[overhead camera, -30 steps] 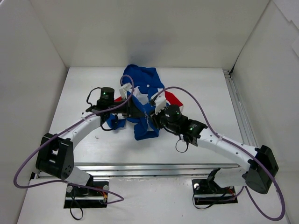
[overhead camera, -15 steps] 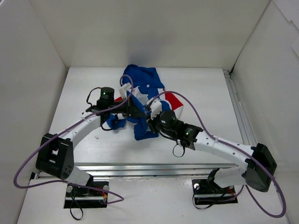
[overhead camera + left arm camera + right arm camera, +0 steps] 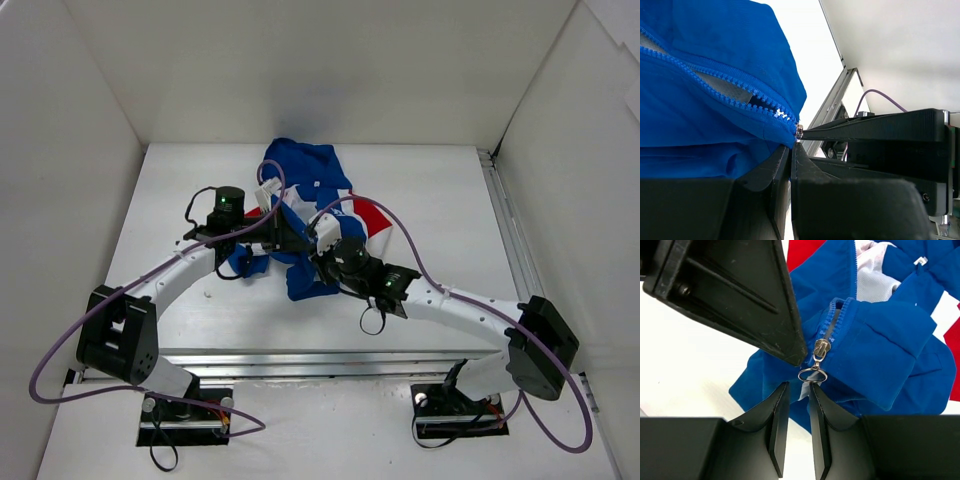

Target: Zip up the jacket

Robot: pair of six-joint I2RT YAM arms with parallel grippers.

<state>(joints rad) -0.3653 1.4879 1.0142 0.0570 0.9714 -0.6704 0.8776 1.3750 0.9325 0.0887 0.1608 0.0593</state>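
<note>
The jacket (image 3: 303, 172) lies crumpled at the middle of the table (image 3: 450, 190), its long axis from 12 to 6 o'clock and its red panel toward 3. The left gripper (image 3: 791, 149) is closed, pinching the jacket at the zipper's end. The right gripper (image 3: 799, 387) is almost closed at the ring pull (image 3: 812, 375); I cannot tell if it holds it.

1. I have the left arm (image 3: 175, 270) stretched from the near-left corner toward the bench's middle
2. The left gripper (image 3: 791, 147) is clamped on the jacket (image 3: 700, 115), fingers pressed together
3. My right arm (image 3: 470, 310) reaches in low from the near-right corner
4. The right gripper (image 3: 799, 386) faces the left one, fingers a narrow slit apart
</note>
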